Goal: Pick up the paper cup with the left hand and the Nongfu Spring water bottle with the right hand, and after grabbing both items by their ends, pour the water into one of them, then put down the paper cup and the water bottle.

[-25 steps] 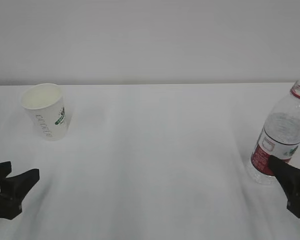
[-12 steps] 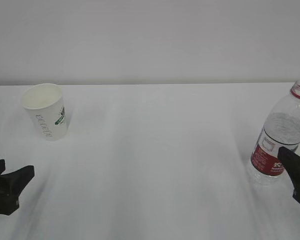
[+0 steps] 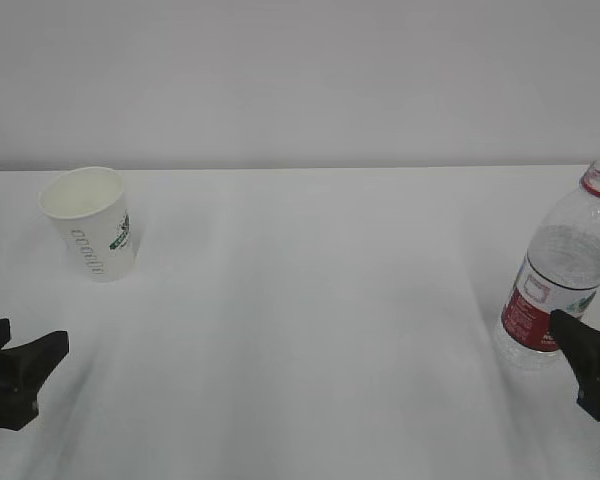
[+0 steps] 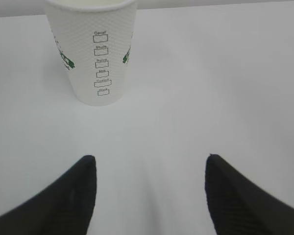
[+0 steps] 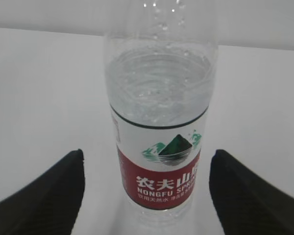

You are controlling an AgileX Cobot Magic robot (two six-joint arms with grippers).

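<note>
The white paper cup point(image 3: 88, 222) with its green logo stands upright at the far left of the table. In the left wrist view the paper cup point(image 4: 94, 54) is ahead of my left gripper point(image 4: 149, 159), which is open and empty, well short of it. That left gripper point(image 3: 25, 350) sits low at the left front edge. The Nongfu Spring water bottle point(image 3: 565, 270) stands upright at the right, uncapped, with water point(image 5: 159, 78) up to above its red label. My right gripper point(image 5: 147, 152) is open, its fingers flanking the bottle point(image 5: 159, 122) without touching. Only one of the right gripper's fingers point(image 3: 585, 365) shows in the exterior view.
The white table point(image 3: 310, 320) runs back to a plain pale wall point(image 3: 300, 80). The bottle stands close to the right edge of the exterior view, the cup near the left one.
The left gripper has shifted a little to the left. The right gripper's finger has slid right, away from the front of the bottle's label. Cup and bottle stay put.
</note>
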